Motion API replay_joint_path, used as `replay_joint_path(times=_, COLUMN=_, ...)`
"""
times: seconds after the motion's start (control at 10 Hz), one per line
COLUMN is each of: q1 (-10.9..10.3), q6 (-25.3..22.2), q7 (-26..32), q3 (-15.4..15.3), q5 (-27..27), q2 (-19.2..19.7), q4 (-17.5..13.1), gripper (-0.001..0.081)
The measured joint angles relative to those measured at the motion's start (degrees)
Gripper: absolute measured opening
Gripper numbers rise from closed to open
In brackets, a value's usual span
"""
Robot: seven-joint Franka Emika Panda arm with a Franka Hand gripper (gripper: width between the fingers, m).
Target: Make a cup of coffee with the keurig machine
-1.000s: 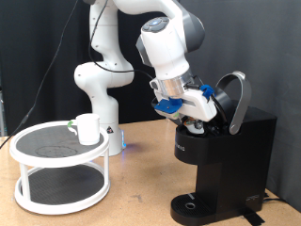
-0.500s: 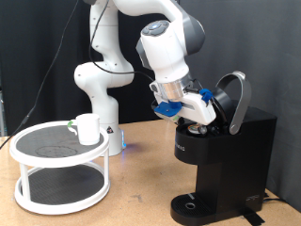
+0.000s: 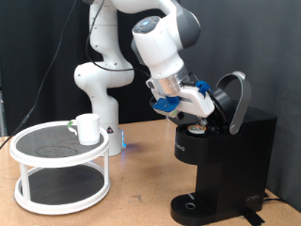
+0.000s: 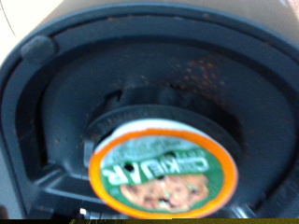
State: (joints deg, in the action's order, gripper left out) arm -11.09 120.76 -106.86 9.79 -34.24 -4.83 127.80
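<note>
The boxy black keurig machine (image 3: pixel 224 155) stands open, the orange-rimmed foil pod (image 4: pixel 163 174) apparently seated; the white ceramic cup (image 3: pixel 88 129) waits on the round white stand (image 3: pixel 58 193); the gripper (image 3: pixel 200 111) hovers there, fingers fully open.

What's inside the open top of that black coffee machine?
A coffee pod with an orange-rimmed printed foil lid sits in the keurig machine brew chamber. The pod's body and the chamber bottom are hidden beneath it.

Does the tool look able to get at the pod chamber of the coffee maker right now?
Probably yes: the keurig machine has its lid raised, and the tool sits right at the open chamber, where a pod lies.
</note>
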Motion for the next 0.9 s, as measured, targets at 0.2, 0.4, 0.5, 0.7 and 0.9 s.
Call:
replay_joint_path(times=0.2, q1=0.63, q6=-1.50, q7=0.31, q3=0.76, q5=0.00, q2=-2.06, q4=0.14, gripper=0.0808)
replay_joint_path(times=0.4, q1=0.86, q6=-1.71, q7=0.32, q3=0.87, q5=0.01, q2=-2.94, q4=0.77, gripper=0.0808)
replay_joint_path(times=0.5, q1=0.85, q6=-0.49, q7=0.32, q3=0.84, q5=-0.23, q2=-2.98, q4=0.84, gripper=0.0808)
replay_joint_path(times=0.7, q1=0.88, q6=-0.17, q7=1.88, q3=1.12, q5=-3.33, q2=-4.06, q4=0.84, gripper=0.0808)
replay_joint_path(times=0.9, q1=0.88, q6=0.51, q7=1.98, q3=1.61, q5=-5.93, q2=-6.33, q4=0.72, gripper=0.0808)
